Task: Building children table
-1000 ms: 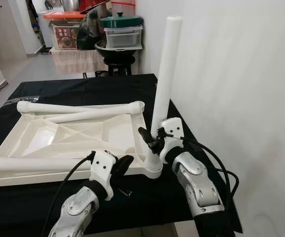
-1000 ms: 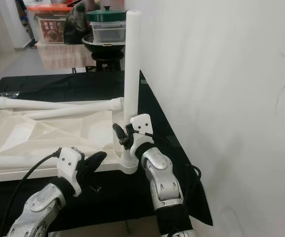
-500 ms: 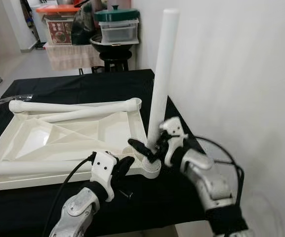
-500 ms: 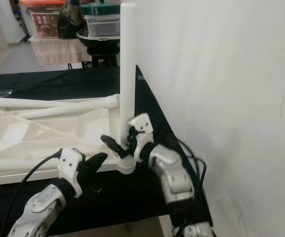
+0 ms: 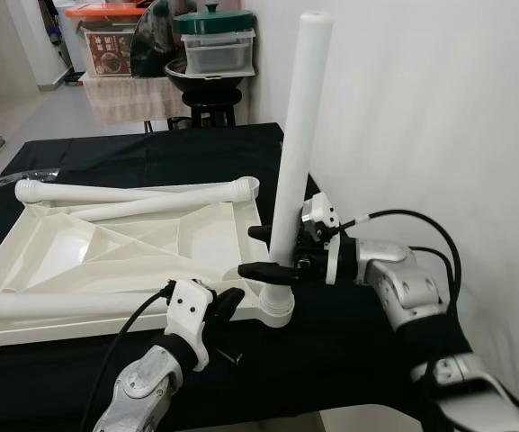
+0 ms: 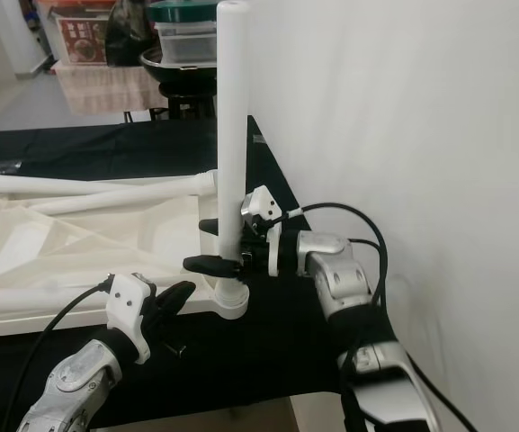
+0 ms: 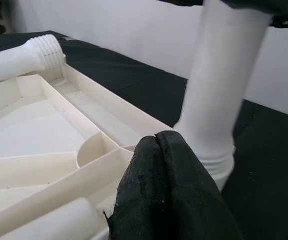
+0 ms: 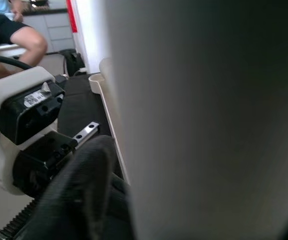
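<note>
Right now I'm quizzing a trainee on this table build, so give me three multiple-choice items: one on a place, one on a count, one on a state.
1. Where does the upright table leg stand?
A. In the near right corner socket of the tabletop
B. Flat on the black cloth
C. On the floor

2. How many white legs lie flat on the upturned tabletop?
A. None
B. Three
C. Six

3. How are the left gripper fingers?
A. Shut, empty
B. Spread wide
C. Clamped on a screw

Answers: 1 A, the leg rises from that corner collar, with the right gripper around it. 2 B, two lie at the far edge, one along the near edge. 3 A, the left wrist view shows the pads pressed together.
</note>
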Robot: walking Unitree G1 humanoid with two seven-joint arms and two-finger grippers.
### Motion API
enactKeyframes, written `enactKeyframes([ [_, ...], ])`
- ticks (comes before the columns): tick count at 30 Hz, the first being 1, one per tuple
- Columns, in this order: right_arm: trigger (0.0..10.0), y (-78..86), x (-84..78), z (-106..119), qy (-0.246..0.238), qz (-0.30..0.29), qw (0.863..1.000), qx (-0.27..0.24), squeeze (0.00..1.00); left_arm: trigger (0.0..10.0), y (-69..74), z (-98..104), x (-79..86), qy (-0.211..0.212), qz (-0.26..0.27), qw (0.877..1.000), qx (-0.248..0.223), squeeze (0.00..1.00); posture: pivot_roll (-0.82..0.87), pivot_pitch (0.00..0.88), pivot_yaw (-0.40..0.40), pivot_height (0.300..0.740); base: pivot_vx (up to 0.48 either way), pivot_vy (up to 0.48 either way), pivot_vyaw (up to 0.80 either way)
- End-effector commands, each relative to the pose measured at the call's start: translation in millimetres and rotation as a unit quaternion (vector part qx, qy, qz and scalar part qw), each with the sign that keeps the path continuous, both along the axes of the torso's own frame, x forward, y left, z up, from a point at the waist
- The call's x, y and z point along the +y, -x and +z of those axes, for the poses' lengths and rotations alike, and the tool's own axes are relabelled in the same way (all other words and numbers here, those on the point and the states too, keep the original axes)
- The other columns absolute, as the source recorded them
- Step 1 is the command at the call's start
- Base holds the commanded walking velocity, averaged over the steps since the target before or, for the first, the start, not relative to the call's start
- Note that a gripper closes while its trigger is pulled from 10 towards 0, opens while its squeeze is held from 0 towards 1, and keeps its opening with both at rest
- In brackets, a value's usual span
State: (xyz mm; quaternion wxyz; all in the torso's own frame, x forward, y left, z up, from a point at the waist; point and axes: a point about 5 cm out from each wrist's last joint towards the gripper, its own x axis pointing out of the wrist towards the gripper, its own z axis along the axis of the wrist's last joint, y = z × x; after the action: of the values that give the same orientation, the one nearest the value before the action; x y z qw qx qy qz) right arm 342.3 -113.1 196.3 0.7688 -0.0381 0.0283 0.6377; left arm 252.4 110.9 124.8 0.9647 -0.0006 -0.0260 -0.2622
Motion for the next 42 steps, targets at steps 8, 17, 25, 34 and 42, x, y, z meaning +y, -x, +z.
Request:
enactKeyframes([
  [8, 0.0, 4.5, -2.4, -9, -0.023, -0.015, 1.000, -0.002, 0.00, 10.0, 4.2, -1, -0.8, 0.000, -0.004, 1.000, 0.006, 0.00, 0.02, 0.000, -0.038, 0.740, 0.000, 0.000, 0.00],
  [17, 0.0, 32.6, 36.5, -62, -0.018, -0.418, 0.906, 0.071, 0.00, 10.0, 4.4, 0, 2.2, -0.003, -0.001, 1.000, 0.004, 0.00, 0.00, 0.000, -0.020, 0.740, 0.000, 0.000, 0.00],
  [25, 10.0, 21.7, 36.9, -60, -0.001, -0.409, 0.911, 0.045, 0.00, 10.0, 1.9, -3, 2.9, -0.006, -0.002, 1.000, 0.008, 0.00, 0.00, 0.000, -0.024, 0.740, 0.000, 0.000, 0.00],
  [34, 10.0, 26.2, 52.7, -38, -0.046, -0.256, 0.965, 0.026, 0.92, 10.0, 1.0, -4, 2.3, -0.007, 0.007, 1.000, 0.007, 0.00, 0.01, 0.000, -0.027, 0.740, 0.000, 0.000, 0.00],
  [42, 10.0, 9.8, 30.2, -20, -0.009, -0.105, 0.994, -0.028, 0.00, 10.0, 1.5, -7, 1.0, -0.006, 0.005, 1.000, 0.010, 0.00, 0.01, 0.000, -0.027, 0.740, 0.000, 0.000, 0.00],
])
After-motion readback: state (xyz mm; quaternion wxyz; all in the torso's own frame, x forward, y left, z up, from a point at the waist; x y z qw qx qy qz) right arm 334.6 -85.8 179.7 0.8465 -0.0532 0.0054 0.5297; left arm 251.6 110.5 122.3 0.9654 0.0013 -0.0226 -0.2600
